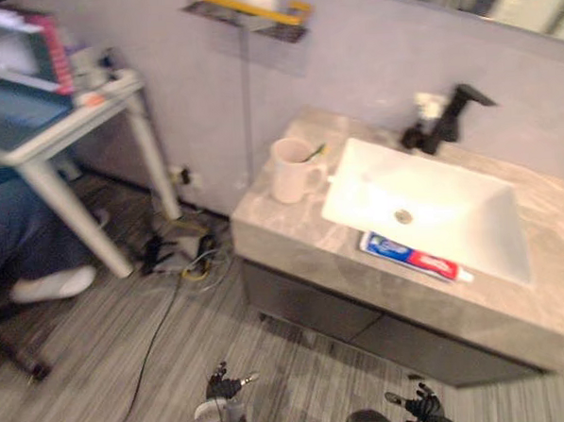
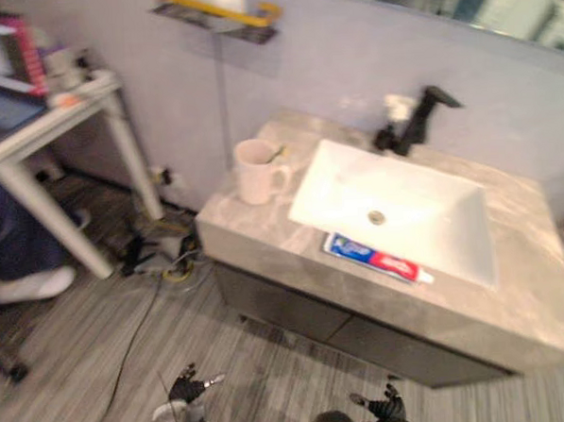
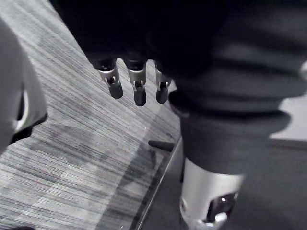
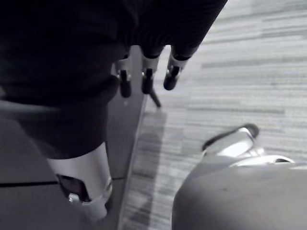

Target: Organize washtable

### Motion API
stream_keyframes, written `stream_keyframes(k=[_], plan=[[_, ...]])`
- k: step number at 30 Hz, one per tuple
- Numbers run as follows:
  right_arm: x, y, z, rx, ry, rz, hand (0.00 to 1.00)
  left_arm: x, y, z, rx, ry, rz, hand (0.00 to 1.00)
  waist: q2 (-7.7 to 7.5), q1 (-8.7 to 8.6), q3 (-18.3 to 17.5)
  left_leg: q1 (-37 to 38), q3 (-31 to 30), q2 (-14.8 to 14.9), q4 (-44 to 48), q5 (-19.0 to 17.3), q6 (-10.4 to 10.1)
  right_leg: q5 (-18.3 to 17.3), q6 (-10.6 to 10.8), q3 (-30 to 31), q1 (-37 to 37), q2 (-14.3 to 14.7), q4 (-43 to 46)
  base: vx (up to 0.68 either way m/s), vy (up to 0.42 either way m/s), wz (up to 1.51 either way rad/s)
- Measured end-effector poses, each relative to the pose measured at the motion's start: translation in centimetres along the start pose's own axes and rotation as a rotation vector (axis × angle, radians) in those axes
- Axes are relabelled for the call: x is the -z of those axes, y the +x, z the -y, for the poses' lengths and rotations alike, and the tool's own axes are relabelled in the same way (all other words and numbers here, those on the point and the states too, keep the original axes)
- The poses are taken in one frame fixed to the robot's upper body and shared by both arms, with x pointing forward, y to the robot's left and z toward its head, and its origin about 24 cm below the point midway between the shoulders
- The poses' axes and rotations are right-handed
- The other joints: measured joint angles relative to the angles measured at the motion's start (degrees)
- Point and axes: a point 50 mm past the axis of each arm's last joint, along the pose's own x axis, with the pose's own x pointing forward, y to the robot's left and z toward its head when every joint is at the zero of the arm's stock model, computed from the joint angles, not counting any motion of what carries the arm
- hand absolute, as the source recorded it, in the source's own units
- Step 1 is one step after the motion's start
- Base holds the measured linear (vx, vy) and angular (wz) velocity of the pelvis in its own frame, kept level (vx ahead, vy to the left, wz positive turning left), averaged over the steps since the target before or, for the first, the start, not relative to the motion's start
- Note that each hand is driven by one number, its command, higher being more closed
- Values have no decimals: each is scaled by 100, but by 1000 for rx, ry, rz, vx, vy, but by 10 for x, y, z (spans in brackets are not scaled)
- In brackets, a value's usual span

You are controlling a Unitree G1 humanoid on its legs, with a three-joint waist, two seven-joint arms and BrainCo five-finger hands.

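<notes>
While facing the grey marble surface (image 1: 283,230), hung the left hand (image 1: 221,388) and the right hand (image 1: 422,407) low over the striped grey floor (image 1: 130,370), fingers of each straight and slack, holding nothing. Farther on, found a red, white and blue toothpaste tube (image 1: 412,257) lying flat on the surface's front strip, just beside the near rim of the white rectangular basin (image 1: 482,238). Left of the basin, saw a pale pink mug (image 1: 292,171) upright, a thin green handle (image 1: 315,153) poking from it. Behind the basin, noted a black tap (image 1: 447,117); higher on the wall, a yellow-edged shelf (image 1: 252,9).
</notes>
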Motion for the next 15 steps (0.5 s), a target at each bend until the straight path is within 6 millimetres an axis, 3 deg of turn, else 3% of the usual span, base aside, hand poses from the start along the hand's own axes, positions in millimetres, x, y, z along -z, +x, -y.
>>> stream_keyframes(k=[1,2,3,4,5,6,7,8,9,10,11,12,15], plan=[[-2,0,0,1,-1,6,0,0,0,0,0,0,-1,0,27,-12,-6,96,176,-1,-80,-10,18,-59,-103,-487,-115,5,139,49,214,-164],[-6,1,-1,-2,-1,17,0,-1,1,1,2,1,-4,0,68,-37,-28,216,415,-22,-196,-10,17,-109,-316,-1409,-267,31,214,43,114,-125],[-8,2,-1,-2,-3,22,0,-2,2,1,4,3,-5,0,65,-47,-32,240,497,-62,-217,-9,18,-32,-448,-1816,-302,72,141,80,105,-160],[-7,3,-2,-7,-15,15,0,-1,3,6,17,4,-19,0,130,1,-57,286,581,-194,-318,-9,18,-112,-680,-2460,-285,56,-166,113,70,-167],[-11,5,-4,-16,-30,16,0,2,3,8,27,11,-41,0,234,-13,-146,294,557,-254,-409,-7,15,-56,-713,-2662,-142,98,-652,121,52,-163],[-12,6,-3,-16,-33,17,0,3,3,9,31,15,-50,0,312,-38,-137,282,552,-276,-336,-1,3,-15,-697,-2758,-58,115,-899,93,41,-134],[-15,7,-6,-18,-25,25,0,2,4,13,45,23,-57,0,279,-76,-22,20,282,-335,255,-90,-65,82,-554,-2615,206,-4,-1360,27,30,-72],[-18,8,-7,-19,-21,25,0,2,4,16,56,35,-55,0,274,-68,-4,8,20,-489,-58,-191,-12,141,-488,-2556,313,-78,-1479,-3,43,-42],[-11,8,-2,-5,-15,-3,0,0,4,22,79,60,-46,0,382,-106,-42,60,-293,-623,-1333,331,-27,234,-405,-2548,498,-73,-1655,10,40,-11],[-10,9,3,4,-24,-5,0,2,3,24,90,73,-45,0,351,-43,-42,173,-277,-629,-1471,889,-19,166,-276,-2489,638,-87,-1748,34,34,-12],[-8,8,-2,-10,-23,-14,0,4,1,23,89,74,-39,0,372,-7,-68,258,-245,-629,-1316,862,-108,163,-241,-2363,723,-113,-1784,28,41,-16],[-7,7,-5,-17,-15,-15,0,2,2,21,83,76,-34,0,329,-9,-59,181,-237,-579,-1061,786,-126,152,-225,-2333,732,-133,-1794,-10,28,-12],[-10,7,-10,-25,-4,-3,0,-5,3,15,67,66,-3,0,226,106,193,-481,-275,53,884,448,-52,124,-216,-2192,896,27,-1833,7,12,-25]])
